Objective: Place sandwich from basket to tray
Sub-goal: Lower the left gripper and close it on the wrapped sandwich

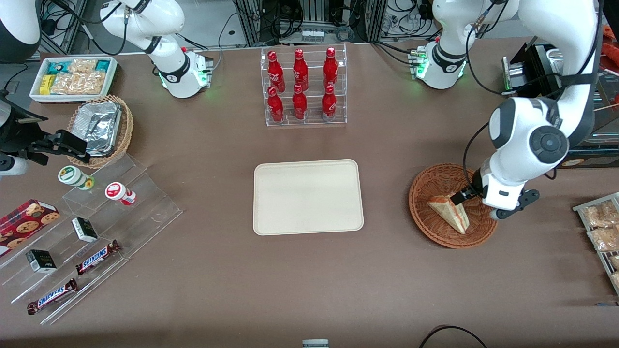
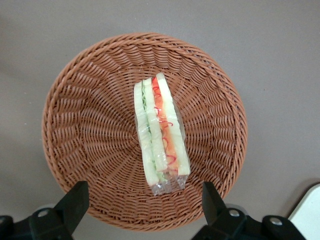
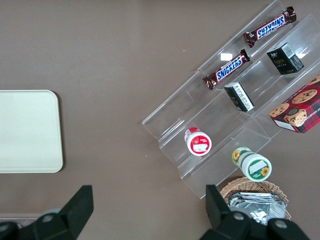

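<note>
Tray (image 1: 308,197) is lying bare at table centre. Sandwich (image 1: 450,212) is resting on its side in the basket (image 1: 437,228), near the middle. Gripper (image 2: 145,200) is hovering above the basket, jaws spread wide, touching nothing

- The gripper (image 1: 460,197) above the basket (image 1: 425,212) is mostly covered by its own arm.
- Only a corner of the tray (image 2: 311,212) shows in the wrist view.
</note>
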Available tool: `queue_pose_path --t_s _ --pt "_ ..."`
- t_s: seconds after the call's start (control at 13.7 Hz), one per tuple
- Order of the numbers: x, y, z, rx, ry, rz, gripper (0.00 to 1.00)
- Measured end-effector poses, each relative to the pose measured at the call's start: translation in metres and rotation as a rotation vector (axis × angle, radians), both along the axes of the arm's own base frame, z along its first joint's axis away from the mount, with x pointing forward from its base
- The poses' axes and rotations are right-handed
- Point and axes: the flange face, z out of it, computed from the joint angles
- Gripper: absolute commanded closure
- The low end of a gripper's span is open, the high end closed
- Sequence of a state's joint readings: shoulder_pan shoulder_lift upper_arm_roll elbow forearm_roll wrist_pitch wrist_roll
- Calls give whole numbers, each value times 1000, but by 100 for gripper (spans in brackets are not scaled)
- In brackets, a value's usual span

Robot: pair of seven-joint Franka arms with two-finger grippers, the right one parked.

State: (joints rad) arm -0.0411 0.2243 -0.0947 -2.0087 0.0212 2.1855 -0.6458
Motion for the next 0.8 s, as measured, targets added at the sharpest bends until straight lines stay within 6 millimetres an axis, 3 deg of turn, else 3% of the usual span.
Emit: queue_pose_path --t_s 0.36,0.8 --pt "2 -1 -18 -1 9 27 0" --pt "-11 0 -63 -13 -36 33 0"
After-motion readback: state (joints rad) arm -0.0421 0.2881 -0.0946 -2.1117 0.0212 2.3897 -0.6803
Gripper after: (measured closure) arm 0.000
